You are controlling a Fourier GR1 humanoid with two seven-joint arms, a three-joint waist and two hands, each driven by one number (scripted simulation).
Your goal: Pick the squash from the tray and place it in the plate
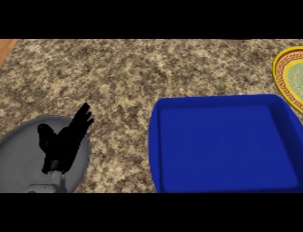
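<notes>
Where the squash should have lain, nothing showed: the blue tray (155, 149) held only its bare floor, and no squash was visible on the speckled tabletop (114, 77) or on the visible part of the plate.

- Left hand (61, 147): low at the view's left, atop its grey forearm (13, 165). Resting; fingers (82, 120) straight, pointing up and slightly right, holding nothing.
- Right hand: not in view; state of its fingers could not be told.
- Tray: just to the right of the left fingers, a strip of tabletop between them; not touching.
- Plate (283, 77): yellow patterned rim, green centre. It lay far to the right of the left fingers and a little beyond them, past the tray's far right corner, and was partly cut by the view's edge.
- Squash: location unknown; long axis could not be judged.

Judgement: the plate lay on the robot's right side, well apart from the left fingers with the tray between. The right hand would therefore be the nearer one for the placing. With the tray bare and that hand unseen, the squash was probably out of frame, though nothing visible settled this.
</notes>
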